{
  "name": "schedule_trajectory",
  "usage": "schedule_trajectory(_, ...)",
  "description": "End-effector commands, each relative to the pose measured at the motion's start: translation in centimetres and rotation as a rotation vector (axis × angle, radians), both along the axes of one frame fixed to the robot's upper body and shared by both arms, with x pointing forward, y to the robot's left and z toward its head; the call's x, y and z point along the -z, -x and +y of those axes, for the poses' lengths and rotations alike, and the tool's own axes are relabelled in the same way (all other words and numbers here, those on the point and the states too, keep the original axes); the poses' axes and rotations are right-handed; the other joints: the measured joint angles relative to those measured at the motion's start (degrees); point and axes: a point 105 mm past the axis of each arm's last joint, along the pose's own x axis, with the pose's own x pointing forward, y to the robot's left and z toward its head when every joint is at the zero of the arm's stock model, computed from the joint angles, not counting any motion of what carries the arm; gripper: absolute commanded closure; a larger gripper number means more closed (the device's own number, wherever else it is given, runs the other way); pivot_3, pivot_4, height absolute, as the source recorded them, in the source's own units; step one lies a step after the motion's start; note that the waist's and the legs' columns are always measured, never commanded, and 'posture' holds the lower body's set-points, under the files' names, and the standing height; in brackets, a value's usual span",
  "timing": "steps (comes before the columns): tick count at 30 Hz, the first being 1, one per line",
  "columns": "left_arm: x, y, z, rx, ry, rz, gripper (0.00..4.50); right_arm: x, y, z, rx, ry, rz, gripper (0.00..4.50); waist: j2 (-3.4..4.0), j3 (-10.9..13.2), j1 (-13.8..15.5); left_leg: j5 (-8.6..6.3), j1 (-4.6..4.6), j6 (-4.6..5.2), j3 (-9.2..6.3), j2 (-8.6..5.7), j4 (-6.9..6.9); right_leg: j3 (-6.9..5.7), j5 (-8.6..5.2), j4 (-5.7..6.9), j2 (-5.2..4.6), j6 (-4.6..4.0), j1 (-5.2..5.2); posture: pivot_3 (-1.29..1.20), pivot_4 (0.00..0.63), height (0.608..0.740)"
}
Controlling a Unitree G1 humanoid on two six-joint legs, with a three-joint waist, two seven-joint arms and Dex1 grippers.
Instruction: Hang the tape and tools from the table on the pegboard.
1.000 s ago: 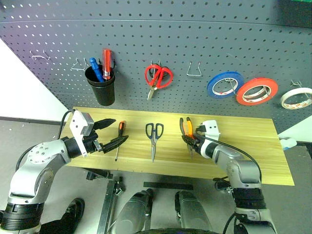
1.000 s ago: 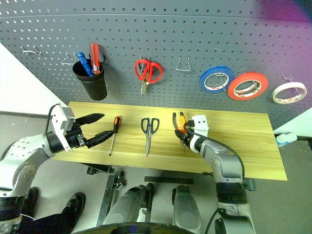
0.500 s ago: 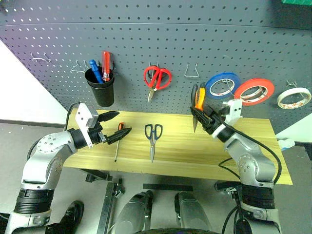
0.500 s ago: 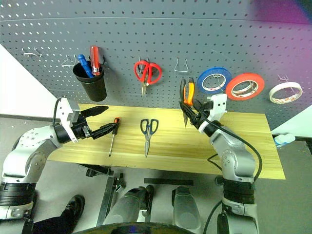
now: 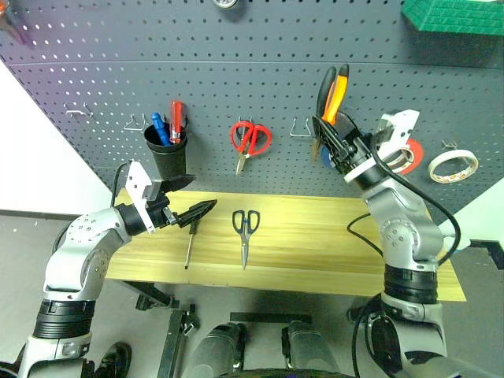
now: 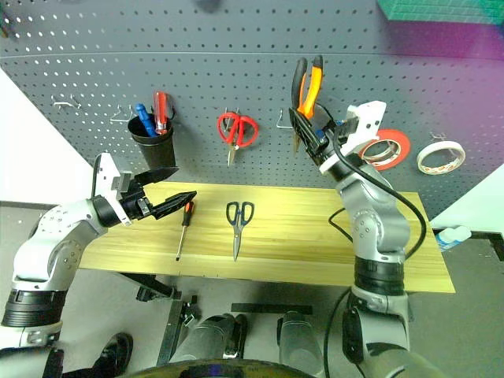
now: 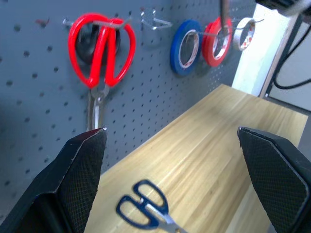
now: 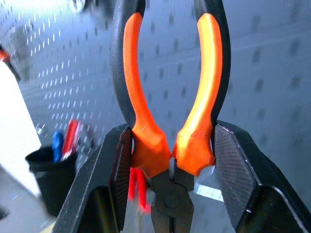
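Orange-handled pliers (image 5: 332, 93) gripped by right end effector (image 5: 340, 146), raised against pegboard (image 5: 236, 71); next: seat handles over hook (image 5: 300, 128). Left end effector (image 5: 191, 201) open.

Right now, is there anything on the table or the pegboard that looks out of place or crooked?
Nothing stands out. The dark-handled scissors and screwdriver lie flat on the table; the red scissors and tape rolls hang on the pegboard.

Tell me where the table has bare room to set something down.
The table is bare from the blue-handled scissors to its right edge. Its left end is crowded: the screwdriver lies close beside the scissors, with the left gripper and its open fingers above it.
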Motion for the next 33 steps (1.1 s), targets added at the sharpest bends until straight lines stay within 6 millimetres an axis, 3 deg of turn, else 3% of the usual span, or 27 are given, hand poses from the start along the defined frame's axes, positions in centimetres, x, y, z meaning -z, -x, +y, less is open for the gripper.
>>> schedule_trajectory(1,-1.1,-0.3,-0.2,0.001,0.000,-0.058,0.00,-1.5,-1.2,1.2,0.054,0.016,-0.093,2.41,0.05,-0.2,-0.6,-0.03,0.08,0.05,0.00,0.02,-0.01,0.01,0.01,0.00,0.03,-0.02,0.07,-0.09,0.000,0.740)
schedule_trajectory(7,-1.2,-0.3,-0.3,0.005,-0.005,-0.067,0.00,-1.6,-3.3,3.1,0.074,0.016,-0.122,2.41,0.07,-0.5,-1.5,0.15,0.10,-0.21,0.02,0.14,-0.01,0.12,0.06,0.09,0.21,-0.11,0.05,-0.07,0.000,0.740)
schedule_trajectory(13,-1.1,0.0,-0.3,0.004,-0.004,-0.064,0.00,-1.8,-4.7,3.4,0.131,0.010,-0.148,2.41,0.06,-0.5,-1.4,0.22,0.11,-0.30,0.06,0.17,-0.01,0.23,0.06,0.35,0.27,-0.14,0.00,-0.05,0.000,0.740)
schedule_trajectory(22,-0.9,0.4,-0.2,-0.002,-0.003,-0.051,0.00,-2.9,-6.0,3.8,0.172,-0.005,-0.183,2.41,0.09,-0.6,-1.4,0.25,0.21,-0.34,0.07,0.20,0.03,0.30,0.08,0.58,0.33,-0.21,-0.04,-0.04,0.000,0.740)
schedule_trajectory(33,-0.4,1.2,-0.1,-0.005,-0.007,-0.026,0.00,-2.3,-6.9,5.0,0.178,-0.029,-0.162,2.41,0.11,-0.6,-1.3,0.20,0.64,-0.26,0.15,0.29,-0.03,0.39,0.10,0.62,0.43,-0.30,0.17,-0.01,0.002,0.740)
